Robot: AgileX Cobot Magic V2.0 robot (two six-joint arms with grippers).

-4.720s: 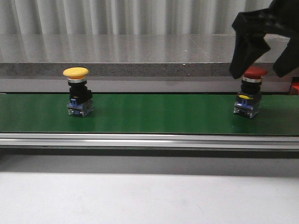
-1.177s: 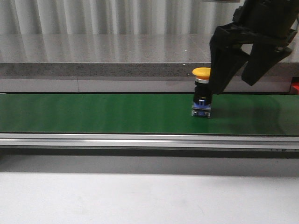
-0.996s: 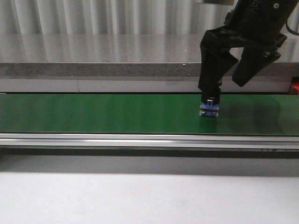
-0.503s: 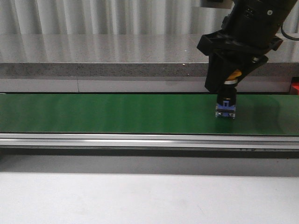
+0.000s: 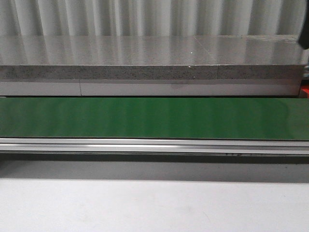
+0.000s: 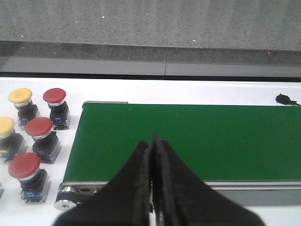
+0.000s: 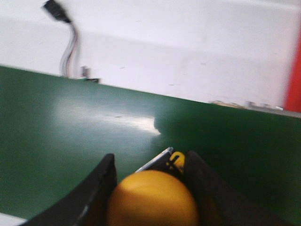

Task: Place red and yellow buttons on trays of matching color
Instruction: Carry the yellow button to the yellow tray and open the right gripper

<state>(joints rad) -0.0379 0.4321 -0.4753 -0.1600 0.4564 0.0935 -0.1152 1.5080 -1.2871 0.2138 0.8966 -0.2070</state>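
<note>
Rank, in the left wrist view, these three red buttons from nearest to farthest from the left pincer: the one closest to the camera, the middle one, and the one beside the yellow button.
Measured from the left pincer:
1. The closest red button, beside the end of the green belt.
2. The middle red button, one step further back.
3. The red button beside the yellow button, at the back of the group.

Industrial test bench, green conveyor belt [image 5: 145, 117] in aluminium rail, corrugated metal wall [image 5: 145, 17] behind

text: none legible | labels: none | brands: none | numbers: none | signs: none
</note>
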